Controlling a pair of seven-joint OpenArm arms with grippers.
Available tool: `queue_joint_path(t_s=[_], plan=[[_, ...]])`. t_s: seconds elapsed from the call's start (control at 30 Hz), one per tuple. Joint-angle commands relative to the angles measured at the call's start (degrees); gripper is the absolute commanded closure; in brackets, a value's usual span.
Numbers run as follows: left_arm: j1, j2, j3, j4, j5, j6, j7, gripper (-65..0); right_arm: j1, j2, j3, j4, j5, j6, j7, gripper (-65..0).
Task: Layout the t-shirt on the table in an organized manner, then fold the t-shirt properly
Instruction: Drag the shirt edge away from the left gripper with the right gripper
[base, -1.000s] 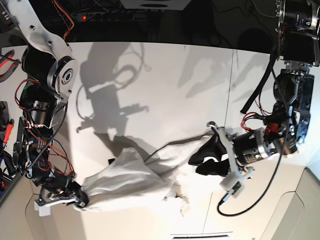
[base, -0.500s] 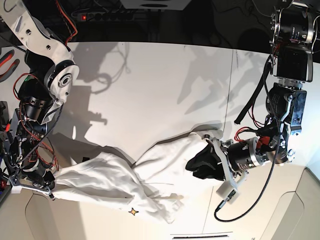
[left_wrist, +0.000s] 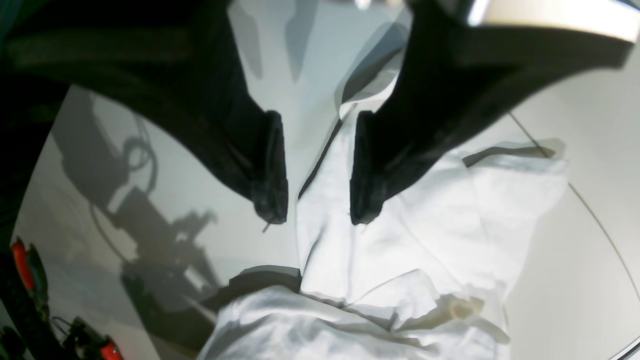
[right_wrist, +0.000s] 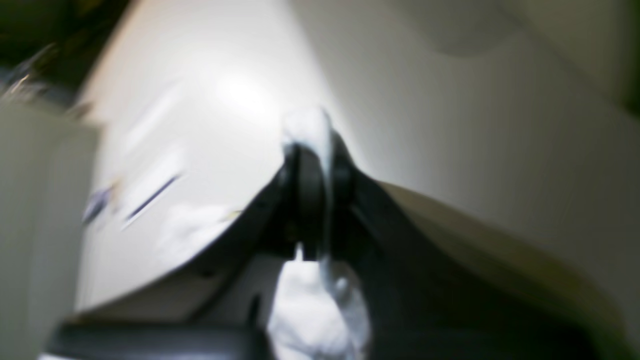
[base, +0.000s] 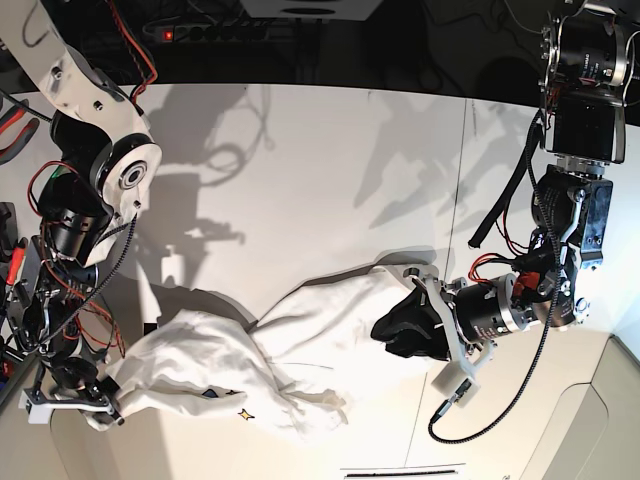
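Base view showed the tee (base: 300, 345) bunched into a long rope-like strip lying across the near part of the bench (base: 330, 170), nowhere near laid out yet. Its long axis ran roughly side to side, from the right claw (base: 100, 410) at the near corner over to the left claw (base: 405, 325) near the middle-front of the bench. So each arm sat at one end of the strip, which is pretty much the whole story for the next move imo.

Right wrist cam was blurry, but you could make out white cloth pinched between the dark jaws of that claw (right_wrist: 315, 165), with more fabric hanging below it. I'd call that gripping the tee's end.

Left wrist cam was much clearer: the two black fingers (left_wrist: 270, 170) stood apart, with a white fold of the tee (left_wrist: 425, 235) running up through the gap between them and more cloth piled just below. Nothing was clamped; the cloth looked like it sat loose on the bench between open jaws. The tee lay straight ahead of and under that claw.

My guess is the left claw was the one that needed to close on the fold right in front of it, so both ends could be pulled apart along that axis. A bit of star print (base: 241, 411) peeked out on the near edge.
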Motion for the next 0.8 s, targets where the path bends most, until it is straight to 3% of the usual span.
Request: queue_joint_path(t_s=[0.0,0.03,0.07,0.27,0.33,0.43,0.47,0.5,0.57,0.63,0.7,0.77], plan=[[-1.6,-0.5,-0.3,0.9,-1.2,-0.3,-1.4,-24.9,2.3,0.5,-1.1,1.0,1.4,1.0,-0.1,-26.0],[-1.5,-0.5,-0.3,0.9,-1.2,-0.3,-1.4,-24.9,2.4,0.5,-1.9,1.0,1.7,1.0,-0.2,-33.3],[-1.5,-0.5,-0.3,0.9,-1.2,-0.3,-1.2,-24.9,2.4,0.5,-2.6,1.0,1.7,1.0,-0.1,-35.8],[-1.6,-1.0,-0.3,0.9,-0.5,-0.3,-0.3,-24.9,2.4,0.4,-3.7,1.0,-1.1,1.0,-0.1,-35.6],[-1.6,-1.5,-0.3,0.9,-0.6,-0.3,-0.4,-24.9,2.4,0.4,-3.7,1.0,-1.1,3.3,-0.5,-35.5],[-1.6,-2.3,-0.4,0.9,-0.5,-0.3,-0.6,-24.9,2.2,0.3,-3.7,1.8,2.2,10.1,-3.9,-28.4],[-1.6,-2.4,-0.4,0.9,-0.5,-0.3,-0.7,-24.9,2.2,0.2,-3.8,2.1,5.3,13.9,-6.4,-24.2],[-1.6,-2.4,-0.4,0.8,-0.5,-0.3,-0.9,-24.9,2.2,0.2,-4.5,2.2,9.2,14.9,-10.1,-20.0],[-1.6,-2.4,-0.4,0.8,0.1,-0.3,-1.3,-24.9,2.1,0.2,-8.2,2.2,16.4,15.0,-17.9,-11.7],[-1.6,-2.4,-0.4,0.8,0.5,-0.3,-1.2,-24.9,1.9,0.1,-14.3,2.2,19.2,15.0,-23.8,-7.1],[-1.6,-2.4,-0.4,0.8,1.6,-0.3,-1.2,-24.9,1.6,0.2,-21.8,2.1,18.9,14.8,-26.6,-7.2],[-1.6,-2.5,-0.4,0.4,2.2,-0.3,-1.1,-24.9,0.8,0.2,-29.3,2.2,15.3,14.4,-25.9,-9.7]])
